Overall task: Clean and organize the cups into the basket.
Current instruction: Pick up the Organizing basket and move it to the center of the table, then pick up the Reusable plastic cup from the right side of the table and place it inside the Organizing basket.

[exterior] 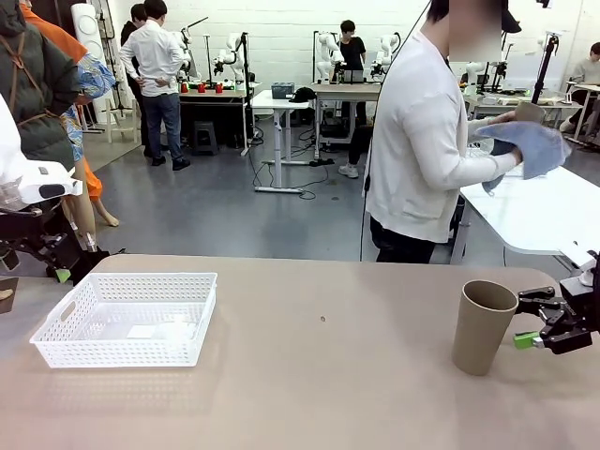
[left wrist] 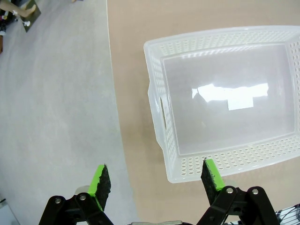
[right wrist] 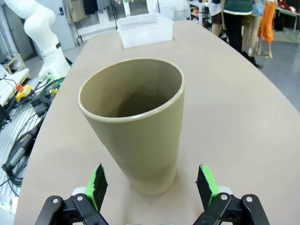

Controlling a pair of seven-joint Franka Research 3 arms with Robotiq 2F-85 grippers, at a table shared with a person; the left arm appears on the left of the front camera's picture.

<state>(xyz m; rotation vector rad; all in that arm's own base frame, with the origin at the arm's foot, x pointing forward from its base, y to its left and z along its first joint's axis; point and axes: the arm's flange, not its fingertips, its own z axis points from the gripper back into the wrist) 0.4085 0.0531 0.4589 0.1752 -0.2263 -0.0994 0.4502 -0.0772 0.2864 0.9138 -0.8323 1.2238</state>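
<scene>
Mostly buried under blue cloth (exterior: pixel 539 145): person's cup (exterior: pixel 528 112). Clipped by left wrist view's right edge: basket (left wrist: pixel 157 108).

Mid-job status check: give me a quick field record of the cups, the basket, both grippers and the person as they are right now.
basket: white mesh, on the left side of the table, empty
tan cup: upright on the table's right side, mouth up
right gripper: open, beside the tan cup, facing it, not touching
left gripper: open, holding nothing, above the basket's handle end
person: at the far side, holding a second cup against a blue cloth
cups in basket: none
</scene>
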